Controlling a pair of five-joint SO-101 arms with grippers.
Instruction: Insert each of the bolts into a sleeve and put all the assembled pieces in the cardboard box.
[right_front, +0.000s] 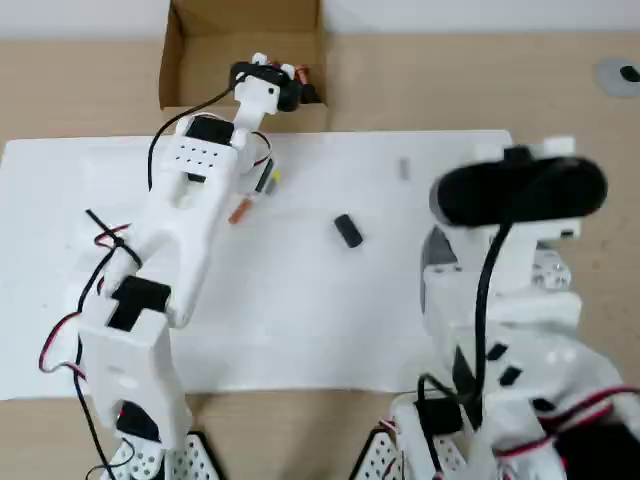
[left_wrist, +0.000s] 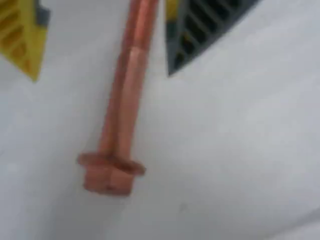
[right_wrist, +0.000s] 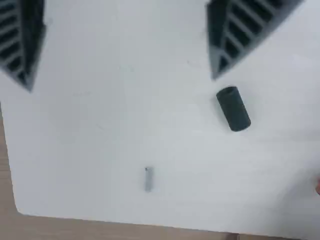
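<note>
- The job looked nearly done. A copper bolt (left_wrist: 122, 107) lay bare on the white surface (right_front: 300, 320), with no sleeve on it.
- A black sleeve (right_wrist: 232, 108) lay on its side on the same surface, all alone and well apart from the bolt.
- So I think these steps were left: pick up the bolt, push it into the sleeve, and put the joined piece in the cardboard box (right_front: 172, 70). The box sat just past the far edge of the white surface.
- Part of the left arm hung over the box, but I could see joined pieces inside it.
- The left gripper (left_wrist: 100, 74) was low over the bolt.
- Its fingers (left_wrist: 20, 35) were wide apart, one on each side of the bolt's long stem, and they were not squeezing it.
- The stem was much nearer to the dark finger than to the yellow one. The bolt's head stuck out past the finger tips.
- The right gripper (right_wrist: 120, 80) was above the surface. Its fingers (right_wrist: 235, 30) were wide apart with nothing in them.
- The sleeve lay near the tip of one right finger, not between the two and not touching.
- A small grey piece (right_wrist: 148, 179) lay near the edge of the surface, apart from the sleeve.
</note>
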